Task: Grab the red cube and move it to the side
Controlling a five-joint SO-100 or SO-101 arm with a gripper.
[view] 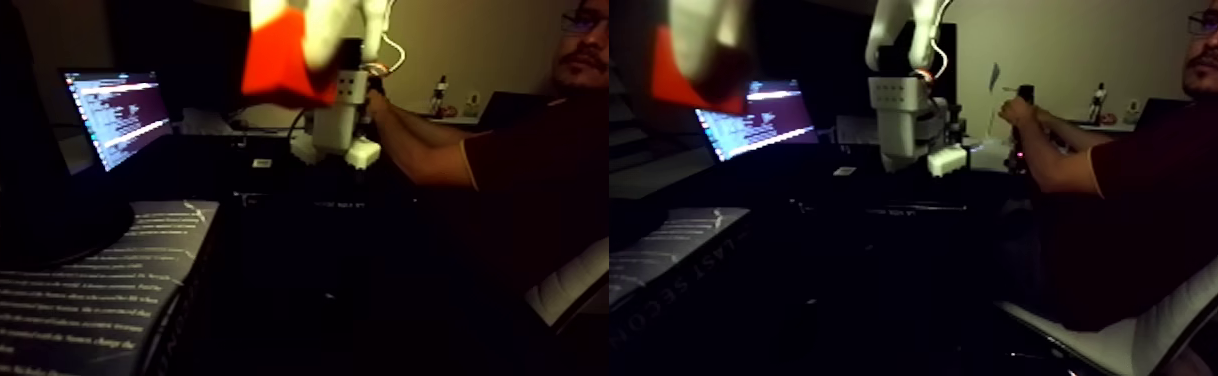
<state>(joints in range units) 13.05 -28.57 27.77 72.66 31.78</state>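
Blurred pincer (312, 30) (cropped above) grips the red cube (282, 65).

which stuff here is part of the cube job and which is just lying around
Part of the job:
- red cube, up off the table, blurred
- gripper, its white fingers around the cube
- white arm

Just lying about:
- laptop, screen lit
- closed book
- person's forearm behind the arm
- small figurine
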